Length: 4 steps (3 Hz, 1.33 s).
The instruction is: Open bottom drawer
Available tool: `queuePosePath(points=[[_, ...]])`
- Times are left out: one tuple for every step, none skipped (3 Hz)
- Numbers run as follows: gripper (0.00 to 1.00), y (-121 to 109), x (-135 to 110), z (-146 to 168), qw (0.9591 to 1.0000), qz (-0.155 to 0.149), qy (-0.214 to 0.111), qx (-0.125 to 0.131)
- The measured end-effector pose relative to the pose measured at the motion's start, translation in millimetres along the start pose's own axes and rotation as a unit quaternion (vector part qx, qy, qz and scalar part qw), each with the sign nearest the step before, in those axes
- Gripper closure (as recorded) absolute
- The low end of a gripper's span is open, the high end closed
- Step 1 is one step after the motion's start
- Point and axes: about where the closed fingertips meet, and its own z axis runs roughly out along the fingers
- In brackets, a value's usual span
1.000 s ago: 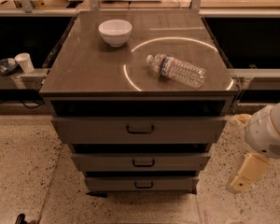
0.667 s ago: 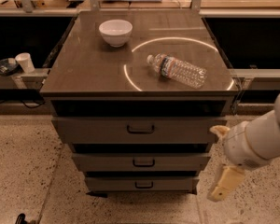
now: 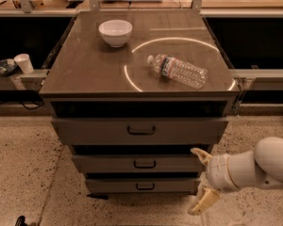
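Reading near to far. Gripper [image 3: 201, 180] is lowest in view, below and just outside the worktop's front-right corner. Its two fingers are spread well apart, one above the other, and hold nothing. The arm comes in from the right.

Bottom drawer [image 3: 108, 186] lies directly to the gripper's left at about the same height, and looks shut. Its right end is just beside the fingertips. Its small black handle [image 3: 145, 186] sits mid-front, under the middle of the worktop's front edge, with its long axis running left-right, parallel to that edge.

My judgement: what's needed is a sideways reach left to that handle, then a pull toward me. Fingers stacked vertically suit a horizontal bar.

Risk: the middle drawer [image 3: 104, 164] has its handle close above, so it's easy to catch the wrong one. Top drawer [image 3: 94, 131] sits above that and also looks shut.

On the worktop [image 3: 85, 74], a water bottle [image 3: 179, 71] lies on its side toward the right edge, and a white bowl [image 3: 115, 33] stands toward the far-left corner. A paper cup [image 3: 23, 62] stands off the left edge.
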Motion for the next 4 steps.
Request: queuePosePath(points=[[0.00,9.3,15.8,11.6,0.9999,-0.002,-0.006,-0.012],[0.00,2.0,34.1,26.2,0.9997,0.008,0.019,-0.009],[0.00,5.0,80.2,64.5,0.9983,-0.024,0.053,-0.008],[0.00,0.6,134.0,103.5,0.9931,-0.077,0.088,0.002]])
